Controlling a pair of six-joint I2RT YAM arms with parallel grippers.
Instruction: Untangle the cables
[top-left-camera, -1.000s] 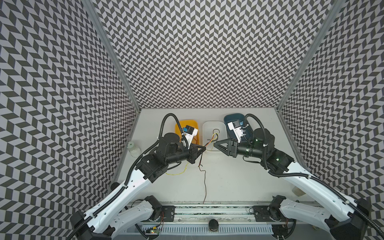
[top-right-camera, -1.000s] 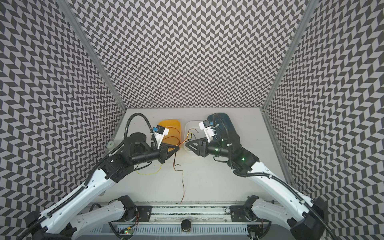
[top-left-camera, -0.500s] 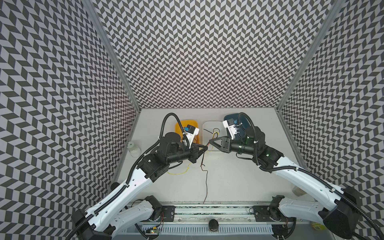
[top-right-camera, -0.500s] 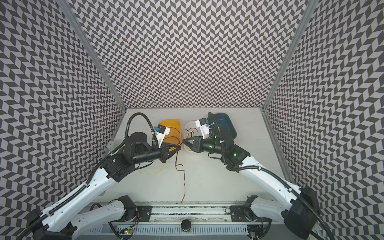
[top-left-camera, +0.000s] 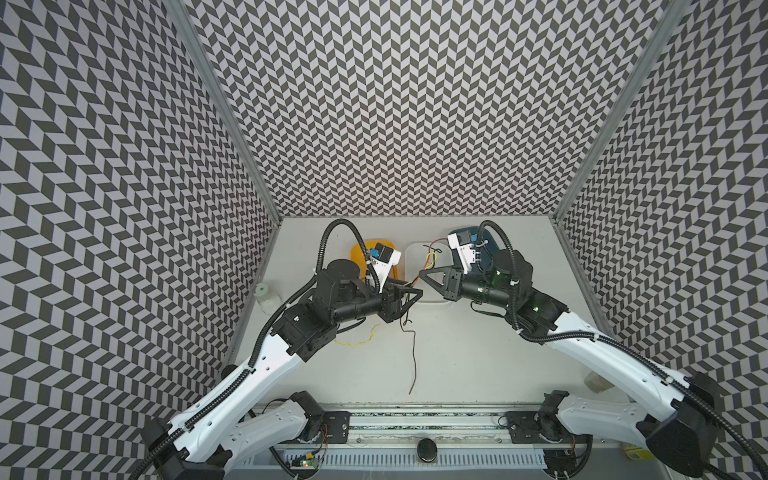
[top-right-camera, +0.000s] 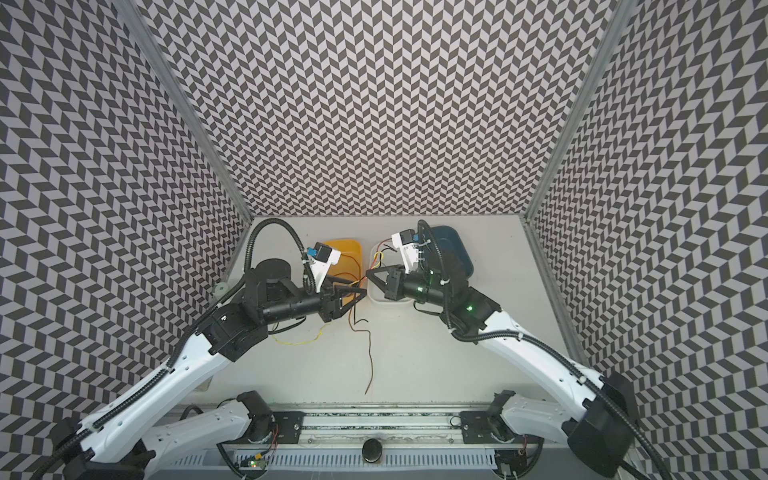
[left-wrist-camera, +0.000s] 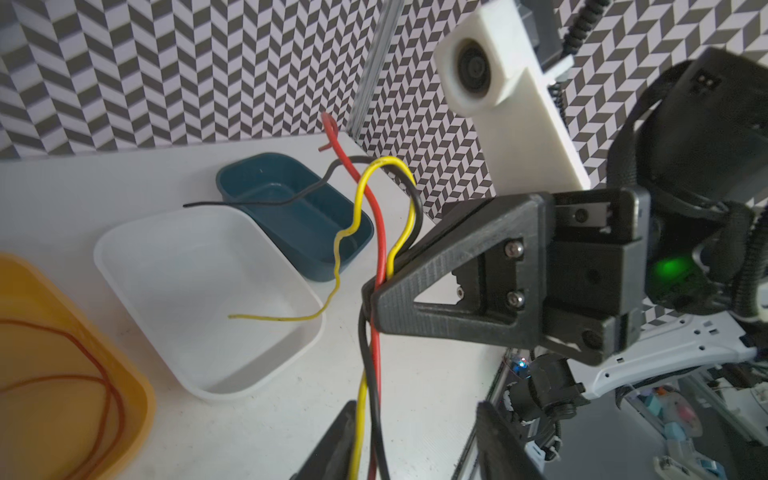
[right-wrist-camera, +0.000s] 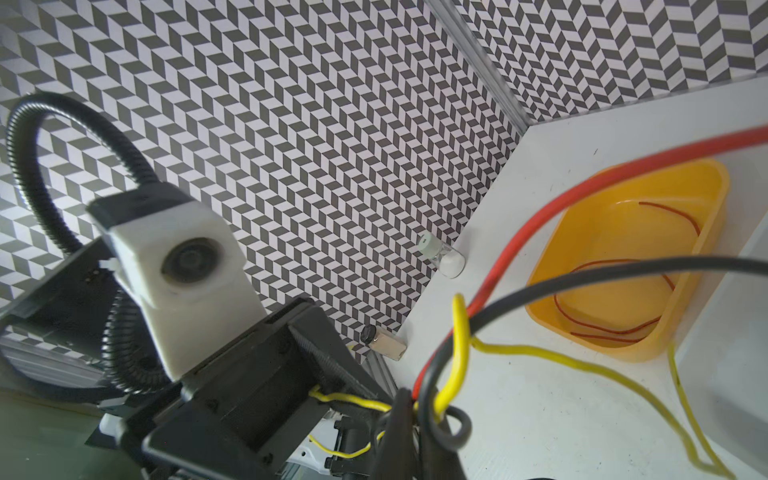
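Note:
The cables, red, black and yellow (left-wrist-camera: 376, 328), hang in a bundle above the table between my two grippers. My right gripper (right-wrist-camera: 415, 409) (top-left-camera: 420, 274) (top-right-camera: 367, 275) is shut on that bundle; the black cable loops beside its tip. My left gripper (left-wrist-camera: 415, 409) (top-left-camera: 412, 304) (top-right-camera: 359, 301) is open, with the same cables running between its fingers, close against one finger (left-wrist-camera: 338, 436). In both top views loose ends curl over the white tray (top-left-camera: 415, 255) (top-right-camera: 384, 301). A dark cable (top-left-camera: 414, 357) trails down to the table front, and a yellow one (top-left-camera: 357, 341) lies under my left arm.
An orange tray (top-left-camera: 356, 255) (right-wrist-camera: 706, 174) holds a thin red wire (right-wrist-camera: 615, 266). A blue tray (top-left-camera: 494, 245) (left-wrist-camera: 249, 174) stands right of the white one. A small vial (top-left-camera: 265, 293) stands by the left wall. The arms' rail (top-left-camera: 415, 419) runs along the front edge.
My right gripper moved left to the bundle beside my left gripper and shut on it. My left gripper has opened.

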